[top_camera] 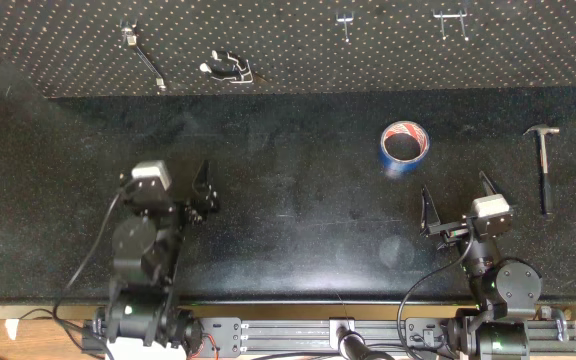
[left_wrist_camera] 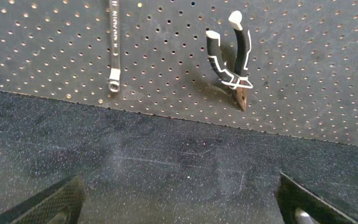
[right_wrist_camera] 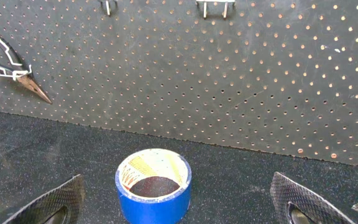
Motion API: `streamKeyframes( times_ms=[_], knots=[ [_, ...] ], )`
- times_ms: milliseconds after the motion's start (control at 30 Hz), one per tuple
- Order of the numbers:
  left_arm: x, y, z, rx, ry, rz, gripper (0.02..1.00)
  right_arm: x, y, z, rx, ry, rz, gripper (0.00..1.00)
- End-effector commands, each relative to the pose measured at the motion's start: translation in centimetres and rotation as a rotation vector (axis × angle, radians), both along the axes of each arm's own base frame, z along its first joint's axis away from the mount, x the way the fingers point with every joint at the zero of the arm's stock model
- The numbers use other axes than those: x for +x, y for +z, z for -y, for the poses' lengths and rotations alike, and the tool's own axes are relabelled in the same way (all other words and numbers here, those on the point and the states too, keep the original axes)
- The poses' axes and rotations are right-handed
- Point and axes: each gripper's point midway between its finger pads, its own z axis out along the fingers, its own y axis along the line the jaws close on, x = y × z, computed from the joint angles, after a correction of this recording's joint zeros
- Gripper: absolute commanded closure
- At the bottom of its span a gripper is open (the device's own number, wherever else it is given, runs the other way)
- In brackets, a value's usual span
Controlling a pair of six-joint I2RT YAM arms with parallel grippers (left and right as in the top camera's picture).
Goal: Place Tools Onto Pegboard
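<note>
While wrench [left_wrist_camera: 113, 43] and pliers [left_wrist_camera: 232, 56] hang on the pegboard [left_wrist_camera: 316, 74], your tape roll [right_wrist_camera: 153, 185] and hammer [top_camera: 543, 165] sit on the counter [top_camera: 298, 190]; left hand [left_wrist_camera: 179, 206], right hand [top_camera: 458, 205] both wide.

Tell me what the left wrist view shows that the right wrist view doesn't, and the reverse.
Left wrist view, not the right: a wrench hanging on the pegboard, beside the pliers, which show whole here. Right wrist view, not the left: the blue tape roll sitting hole-up on the black work surface, and two empty hooks high on the board. Shared: the pegboard, the black surface below it, and the hung pliers, though the right wrist view catches just their nose and part of the handles.
</note>
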Motion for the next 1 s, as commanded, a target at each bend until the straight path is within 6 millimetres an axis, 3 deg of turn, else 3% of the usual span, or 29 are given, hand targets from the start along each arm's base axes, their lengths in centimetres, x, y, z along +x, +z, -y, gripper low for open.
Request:
streamKeyframes(
  times_ms=[33,367,1000],
  knots=[
    [-1.3,0.2,0.3,-0.023,-0.048,0.087,0.023,-0.1,0.0,-0.3,0.012,0.015,-0.001,0.025],
    [-2.8,-0.1,0.0,-0.014,-0.027,0.238,0.023,-0.1,0.0,-0.3,0.012,0.015,-0.001,0.025],
    [-2.9,-1.2,-0.4,-0.01,-0.005,0.196,0.025,-0.1,0.0,-0.3,0.012,0.015,-0.001,0.025]
  ],
)
